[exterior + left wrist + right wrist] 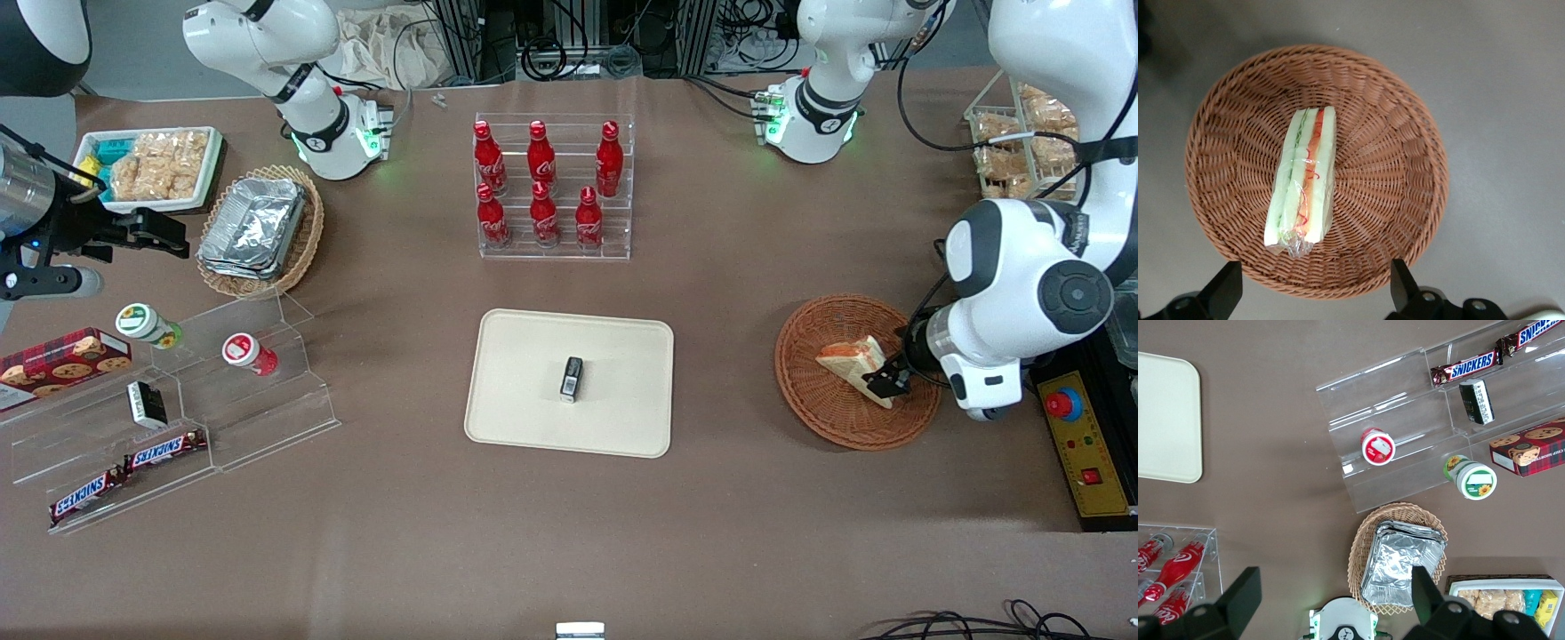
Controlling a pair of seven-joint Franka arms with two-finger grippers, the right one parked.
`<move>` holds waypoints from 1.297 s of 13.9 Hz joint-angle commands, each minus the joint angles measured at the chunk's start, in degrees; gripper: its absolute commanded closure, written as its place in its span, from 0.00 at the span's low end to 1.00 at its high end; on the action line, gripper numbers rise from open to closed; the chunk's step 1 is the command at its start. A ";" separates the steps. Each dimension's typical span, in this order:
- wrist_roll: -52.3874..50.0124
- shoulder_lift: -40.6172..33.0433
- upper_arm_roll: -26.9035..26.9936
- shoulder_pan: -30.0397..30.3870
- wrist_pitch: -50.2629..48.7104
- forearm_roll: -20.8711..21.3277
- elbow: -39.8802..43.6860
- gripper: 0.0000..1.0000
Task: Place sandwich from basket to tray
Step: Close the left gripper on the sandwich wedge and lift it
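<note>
Nearest us, our end effector (1313, 293) hangs spread above the basket (1405, 200), fingers still short of the sandwich (1305, 183), lining up the grab.

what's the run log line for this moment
phase: reach | gripper: open, above basket | sandwich: in basket, not gripped | tray: holds only a small dark item

We see the sandwich (852, 359) lying in the basket (822, 404) toward the working arm's end, the gripper (1313, 288) hovering open above them, well apart from the tray (520, 418).
</note>
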 commanded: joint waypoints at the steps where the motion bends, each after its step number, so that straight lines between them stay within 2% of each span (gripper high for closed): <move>1: -4.22 -1.50 -0.12 0.11 5.24 0.76 -5.87 0.00; 4: -4.48 -1.24 0.15 0.20 7.97 2.86 -9.12 0.00; 12: -4.84 -0.01 0.59 0.29 11.66 3.40 -12.64 0.00; 18: -4.92 3.32 2.70 0.38 17.99 7.70 -15.02 0.00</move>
